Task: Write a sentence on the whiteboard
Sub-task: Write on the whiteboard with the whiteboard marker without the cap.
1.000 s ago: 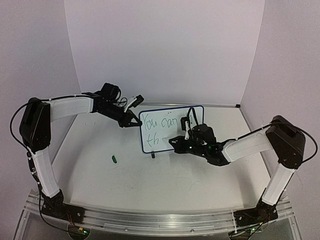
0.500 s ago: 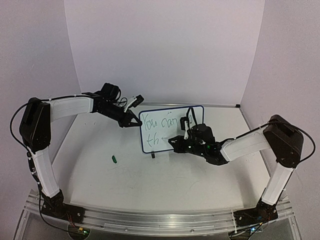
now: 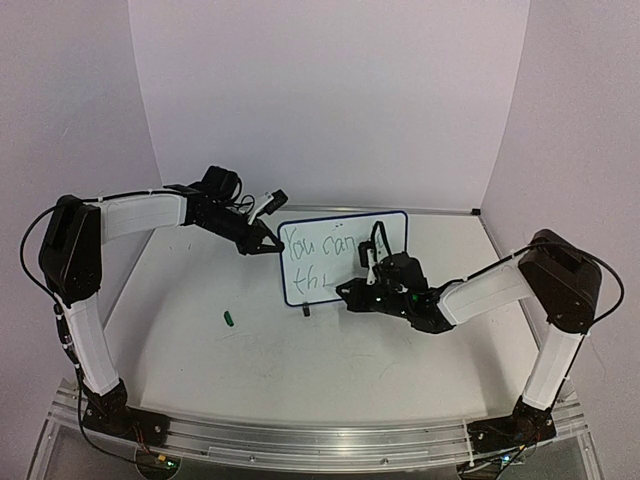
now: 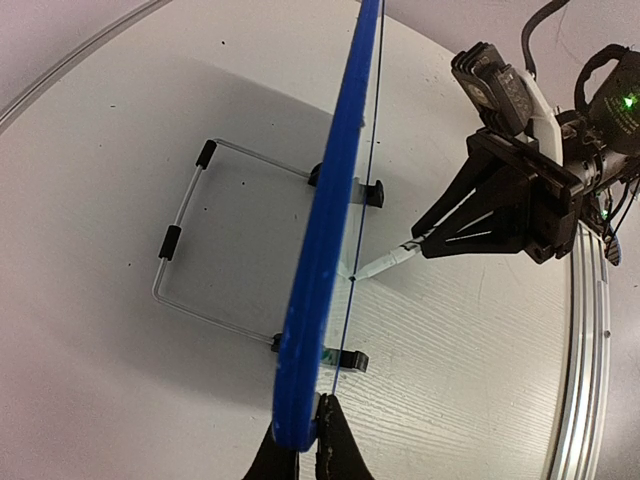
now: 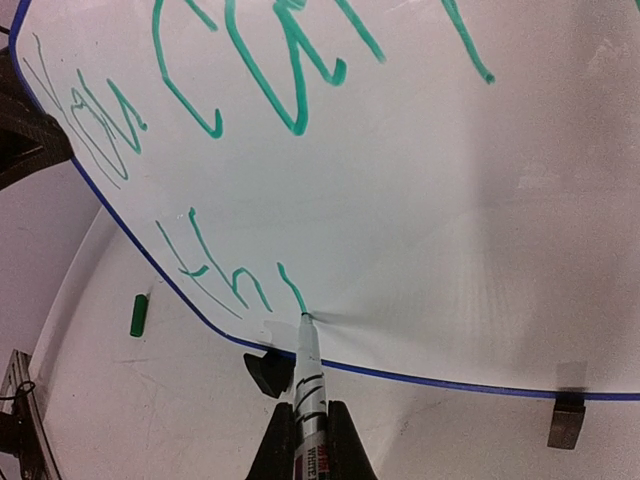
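Note:
The whiteboard stands upright at mid-table, blue-framed. My left gripper is shut on its left edge; the left wrist view shows the frame pinched between the fingertips of that gripper. The sentence in green reads "You can" on the top line, with "th" and one more stroke below. My right gripper is shut on a white marker. The marker tip touches the board at the foot of the newest stroke.
A green marker cap lies on the table left of the board. Black clip feet hold the board's lower edge. A wire stand props the board from behind. White walls close in the back and sides.
My right gripper has slid slightly left and down with the marker, and a new green stroke follows "th". The left arm and the board have not moved.

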Robot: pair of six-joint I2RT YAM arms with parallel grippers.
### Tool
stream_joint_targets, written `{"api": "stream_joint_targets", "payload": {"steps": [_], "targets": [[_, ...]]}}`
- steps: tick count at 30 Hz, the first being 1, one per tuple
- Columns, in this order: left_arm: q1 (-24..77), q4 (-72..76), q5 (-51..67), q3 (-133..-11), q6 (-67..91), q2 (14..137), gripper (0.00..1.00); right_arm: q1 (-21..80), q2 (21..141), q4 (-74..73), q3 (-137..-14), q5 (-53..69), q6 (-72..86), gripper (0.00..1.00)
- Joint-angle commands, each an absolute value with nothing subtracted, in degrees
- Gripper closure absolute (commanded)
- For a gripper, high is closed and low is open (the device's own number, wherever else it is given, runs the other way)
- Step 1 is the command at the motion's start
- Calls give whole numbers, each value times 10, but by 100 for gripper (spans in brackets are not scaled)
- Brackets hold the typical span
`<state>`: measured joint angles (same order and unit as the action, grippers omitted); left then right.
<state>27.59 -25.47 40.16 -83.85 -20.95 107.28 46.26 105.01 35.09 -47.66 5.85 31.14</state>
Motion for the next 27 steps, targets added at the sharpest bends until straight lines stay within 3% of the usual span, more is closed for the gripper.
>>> {"api": "stream_joint_targets", "payload": {"steps": [1,13,27], "targets": [[270,-257,327,-833,-235,1068,100,460,1047,359,-472,52,313,100],[270,-257,327,-833,-235,1067,100,460,967,350,-469,66,288,100],[270,-257,327,-833,-235,1066,100,460,998,341,-506,42,273,100]]}}
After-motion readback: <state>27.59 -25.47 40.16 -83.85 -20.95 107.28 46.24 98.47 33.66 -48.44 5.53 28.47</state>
